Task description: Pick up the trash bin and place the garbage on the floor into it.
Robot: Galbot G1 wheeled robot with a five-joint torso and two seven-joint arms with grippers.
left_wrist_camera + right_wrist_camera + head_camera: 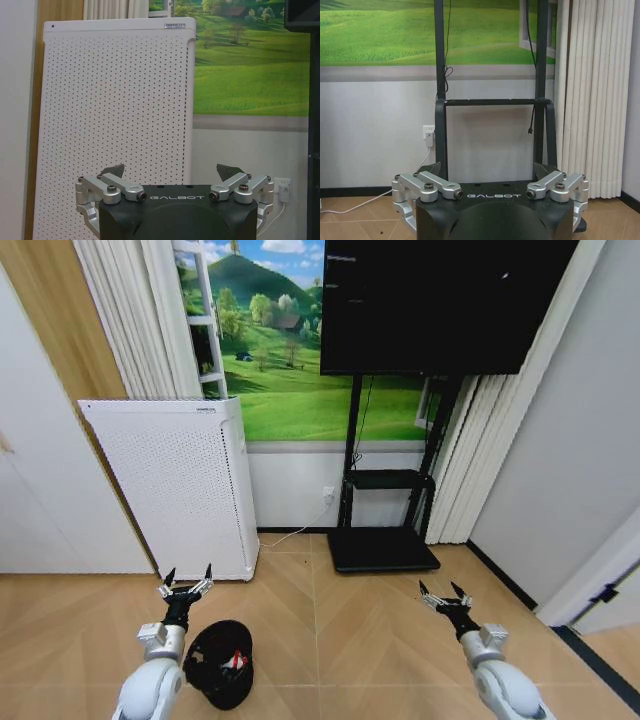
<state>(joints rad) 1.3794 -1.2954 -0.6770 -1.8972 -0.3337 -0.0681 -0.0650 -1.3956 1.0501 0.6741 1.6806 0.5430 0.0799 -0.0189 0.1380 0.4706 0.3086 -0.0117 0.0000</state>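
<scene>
My left gripper [187, 584] spread wide, holding nothing, above floor [340, 640]. Bin [220, 664] on floor just right of my left arm, red-white wrapper [235, 661] inside. Purifier [175, 485] behind. My right gripper [446, 596] wide, empty, facing TV stand [383, 545].

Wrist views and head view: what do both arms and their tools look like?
Both match. Left tool and right tool have dark pointed fingertips on silver metal linkages with black screws, mounted on a black housing marked GALBOT in the wrist views. In the head view the forearms are smooth light grey shells.
</scene>
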